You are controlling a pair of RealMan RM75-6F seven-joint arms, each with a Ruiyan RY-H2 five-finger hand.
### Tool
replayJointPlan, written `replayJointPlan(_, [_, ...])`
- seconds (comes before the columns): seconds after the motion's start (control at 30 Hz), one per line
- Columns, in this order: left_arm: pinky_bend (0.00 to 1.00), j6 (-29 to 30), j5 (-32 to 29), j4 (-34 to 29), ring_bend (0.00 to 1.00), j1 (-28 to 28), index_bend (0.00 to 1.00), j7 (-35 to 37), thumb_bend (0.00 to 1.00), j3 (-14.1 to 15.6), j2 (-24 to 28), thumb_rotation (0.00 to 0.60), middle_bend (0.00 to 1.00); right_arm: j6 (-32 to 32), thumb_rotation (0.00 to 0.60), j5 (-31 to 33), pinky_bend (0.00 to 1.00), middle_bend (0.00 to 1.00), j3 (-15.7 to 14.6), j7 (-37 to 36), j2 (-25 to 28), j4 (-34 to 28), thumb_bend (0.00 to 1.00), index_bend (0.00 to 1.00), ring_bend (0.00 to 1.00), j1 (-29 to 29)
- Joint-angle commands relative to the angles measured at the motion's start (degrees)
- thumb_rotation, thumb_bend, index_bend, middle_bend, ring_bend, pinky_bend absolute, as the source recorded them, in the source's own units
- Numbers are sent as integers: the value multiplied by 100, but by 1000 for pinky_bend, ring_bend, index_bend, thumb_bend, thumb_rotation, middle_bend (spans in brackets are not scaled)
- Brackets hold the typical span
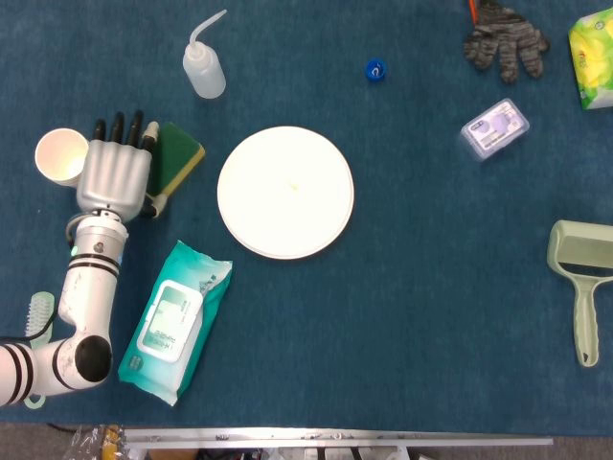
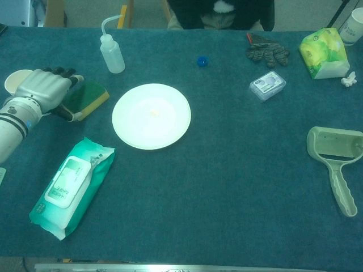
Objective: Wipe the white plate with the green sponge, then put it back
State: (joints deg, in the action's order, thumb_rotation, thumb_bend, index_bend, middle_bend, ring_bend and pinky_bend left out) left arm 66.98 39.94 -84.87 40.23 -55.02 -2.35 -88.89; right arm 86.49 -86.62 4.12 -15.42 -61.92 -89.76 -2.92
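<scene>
The white plate (image 1: 285,192) (image 2: 151,116) lies flat on the blue cloth, left of the table's middle. To its left is the green sponge (image 1: 177,158) (image 2: 88,96) with a yellow underside, turned at an angle and tilted up. My left hand (image 1: 113,174) (image 2: 42,88) grips its left end, fingers at the back edge and thumb at the front edge. Hand and sponge are clear of the plate's rim by a short gap. My right hand appears in neither view.
A paper cup (image 1: 57,156) stands right against the left hand's outer side. A squeeze bottle (image 1: 203,69) is behind the sponge, a wipes pack (image 1: 175,321) in front. A glove (image 1: 506,40), small clear box (image 1: 495,128) and green scoop (image 1: 579,278) lie far right.
</scene>
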Motion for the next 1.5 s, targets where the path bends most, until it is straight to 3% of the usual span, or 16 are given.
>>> replayJointPlan(0.03, [22,65,-89,103,0,9,79,-165,246,9,-42,348,0,16,600,-5,450,394,2,18,10,-22,388,389,244,7])
replayJointPlan(0.27, [22,7,-197,241,0,30,224,-201,246,-73,-125,325,0,62,600,-31,450,394,-2,47,43,-77,388,390,244,30])
replayJointPlan(0.73, [22,-37,-183,525,0,59,251,-271,246,-108,-334,316,0,81,600,-27,450,394,5,38,65,-86,388,389,244,47])
replayJointPlan(0.97, [22,35,76,549,0,3,364,6,246,-170,-419,326,7,120,600,-38,450,394,9,22,70,-89,388,389,244,64])
replayJointPlan(1.23, [22,139,355,-98,0,-81,421,198,246,-211,39,340,33,140,600,-69,450,394,11,-10,69,-75,388,389,244,66])
replayJointPlan(1.5, [22,435,799,-1180,0,-38,422,-279,246,-18,750,339,38,96,600,-103,450,394,11,-17,13,-60,388,389,244,20])
